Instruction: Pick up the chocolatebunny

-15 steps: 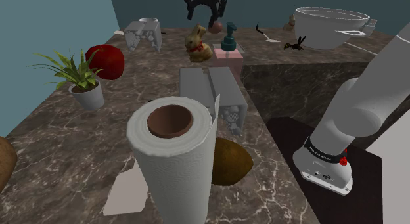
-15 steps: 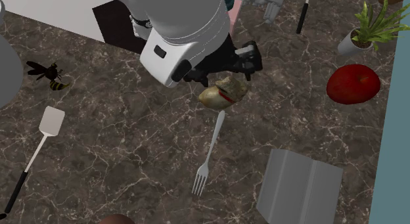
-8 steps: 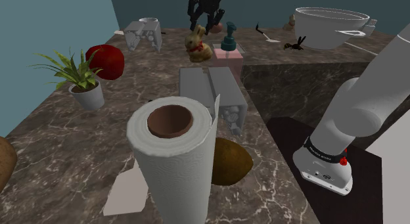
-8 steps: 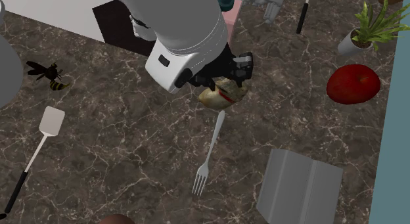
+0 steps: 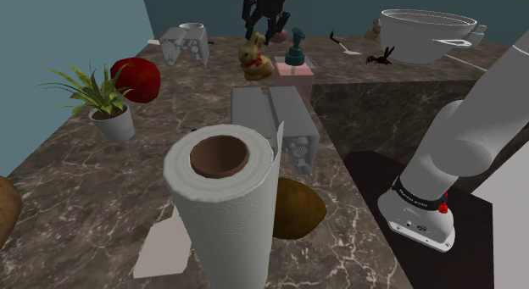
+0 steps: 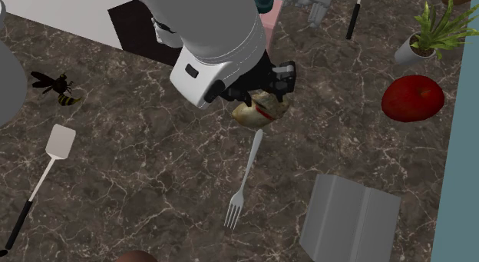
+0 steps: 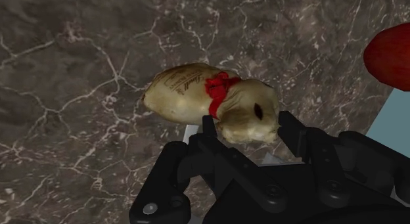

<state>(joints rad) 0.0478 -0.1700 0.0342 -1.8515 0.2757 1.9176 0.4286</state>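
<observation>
pincer [image 7: 248, 121] spread | astride chocolate bunny [image 7: 190, 98] head | on marble counter [image 7: 72, 78]

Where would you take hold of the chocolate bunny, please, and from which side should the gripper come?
Come from straight above and pinch its head from both sides, I'd say: the bunny stands upright on the counter, head topmost, and the open gripper straddles that narrow part.

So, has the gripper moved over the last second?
Yes. In the shoulder view the gripper came down toward the chocolate bunny, judged against the soap dispenser.
</observation>
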